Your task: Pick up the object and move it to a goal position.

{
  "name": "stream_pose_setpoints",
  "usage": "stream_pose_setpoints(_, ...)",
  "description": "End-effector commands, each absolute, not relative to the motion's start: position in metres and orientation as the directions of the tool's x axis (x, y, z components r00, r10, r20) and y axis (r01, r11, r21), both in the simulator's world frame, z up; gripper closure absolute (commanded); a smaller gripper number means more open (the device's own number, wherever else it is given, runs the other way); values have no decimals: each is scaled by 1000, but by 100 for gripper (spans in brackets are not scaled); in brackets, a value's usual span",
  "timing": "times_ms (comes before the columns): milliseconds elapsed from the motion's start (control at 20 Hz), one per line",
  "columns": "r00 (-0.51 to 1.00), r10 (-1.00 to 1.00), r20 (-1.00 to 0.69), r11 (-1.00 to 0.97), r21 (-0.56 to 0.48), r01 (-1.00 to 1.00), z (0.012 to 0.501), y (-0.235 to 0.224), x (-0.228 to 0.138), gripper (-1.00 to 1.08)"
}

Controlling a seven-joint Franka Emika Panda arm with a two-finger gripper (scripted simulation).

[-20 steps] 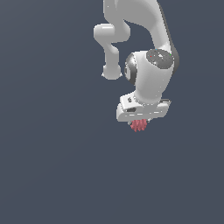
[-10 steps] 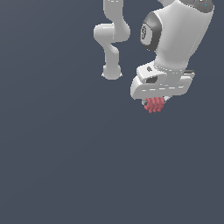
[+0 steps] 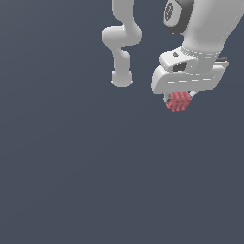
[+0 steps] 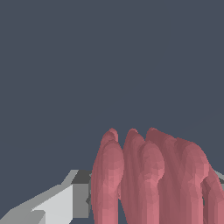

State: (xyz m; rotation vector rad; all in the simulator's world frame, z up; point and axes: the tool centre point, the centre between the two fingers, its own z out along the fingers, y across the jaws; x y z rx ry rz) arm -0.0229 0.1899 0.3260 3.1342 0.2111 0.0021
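Arm: the white arm (image 3: pixel 200 28) filled the upper right of the exterior frame.
Tool: the tool (image 3: pixel 179 101) pointed downward and was clamped on the object.
Object: the red-pink ribbed object (image 3: pixel 178 101) hung between the jaws, right of centre in the upper half of the exterior frame; in the wrist view it (image 4: pixel 153 179) filled the lower right.
Finger: one grey-white finger (image 4: pixel 65 199) sat just beside the object.

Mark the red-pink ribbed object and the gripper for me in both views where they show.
Ribbed object (image 3: pixel 178 101), exterior view: middle of the exposed ribs under the gripper.
Ribbed object (image 4: pixel 148 179), wrist view: central rib.
Gripper (image 3: pixel 180 99), exterior view: between the fingertips, around the object.
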Motion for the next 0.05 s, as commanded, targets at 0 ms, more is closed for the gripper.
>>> stream_pose_setpoints(0, 991, 133, 0, -991, 1, 133, 328, 191, -24, 108)
